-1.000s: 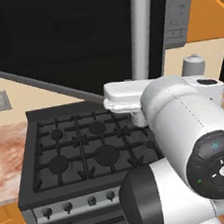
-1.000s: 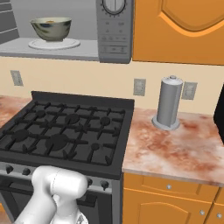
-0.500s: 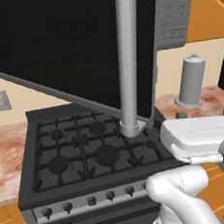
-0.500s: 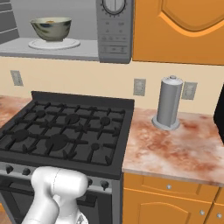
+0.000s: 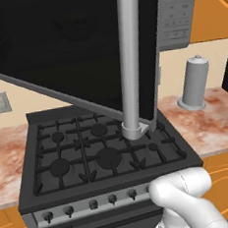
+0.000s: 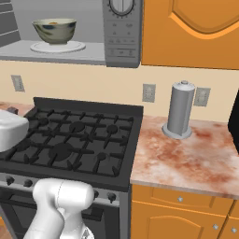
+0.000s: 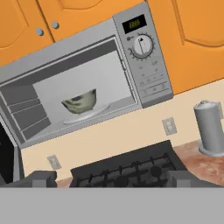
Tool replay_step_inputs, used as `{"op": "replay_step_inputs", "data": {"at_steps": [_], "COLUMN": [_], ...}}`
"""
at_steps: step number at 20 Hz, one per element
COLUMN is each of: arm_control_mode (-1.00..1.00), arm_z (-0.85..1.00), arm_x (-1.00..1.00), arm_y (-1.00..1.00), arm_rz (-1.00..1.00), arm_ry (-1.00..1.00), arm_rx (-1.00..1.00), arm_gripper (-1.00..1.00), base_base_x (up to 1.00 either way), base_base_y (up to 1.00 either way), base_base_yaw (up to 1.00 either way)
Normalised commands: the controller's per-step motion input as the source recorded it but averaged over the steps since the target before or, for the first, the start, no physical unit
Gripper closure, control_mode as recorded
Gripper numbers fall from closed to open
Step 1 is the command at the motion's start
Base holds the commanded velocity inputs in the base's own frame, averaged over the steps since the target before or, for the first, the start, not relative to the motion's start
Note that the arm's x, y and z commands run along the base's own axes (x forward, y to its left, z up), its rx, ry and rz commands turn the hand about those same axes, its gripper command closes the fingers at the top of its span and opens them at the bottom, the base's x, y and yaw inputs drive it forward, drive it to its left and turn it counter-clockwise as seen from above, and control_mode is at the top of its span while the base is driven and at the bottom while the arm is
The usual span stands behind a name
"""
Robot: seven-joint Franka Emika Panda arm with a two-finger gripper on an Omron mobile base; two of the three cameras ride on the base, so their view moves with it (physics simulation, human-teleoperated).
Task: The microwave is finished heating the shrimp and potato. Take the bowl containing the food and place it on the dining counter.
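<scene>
The large grey microwave hangs above the stove with its dark glass door swung wide open. Inside, the pale grey-green bowl stands upright on the round white turntable; the hand view shows the same bowl from below. The bowl's wall hides the potato. My gripper is open, low down and well short of the microwave, with nothing between its fingertips. The dining counter is out of view.
A black gas stove sits right under the microwave. The open door's grey handle juts out over the burners. A grey cylinder stands on the mottled worktop to the right. Orange cabinets flank the microwave.
My arm has swung down and out of the way in the left base view, uncovering the stove. A white part of it now shows at the left edge of the right base view. The bowl has not moved.
</scene>
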Motion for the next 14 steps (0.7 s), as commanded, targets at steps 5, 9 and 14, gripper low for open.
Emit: {"op": "replay_step_inputs", "data": {"at_steps": [5,9,14], "arm_control_mode": [-1.0,-1.0,-1.0], "arm_z": [-0.01,-0.16,-0.28], "arm_x": [0.99,1.0,1.0], "arm_y": [-0.24,0.48,0.98], "arm_rz": [0.38,0.47,0.42], "arm_ry": [0.26,0.28,0.21], "arm_rx": [0.37,0.34,0.26], "arm_gripper": [-1.0,-1.0,-1.0], "base_base_x": [0.0,0.0,0.0], "base_base_y": [0.0,0.0,0.0], "base_base_yaw": [0.0,0.0,0.0]}}
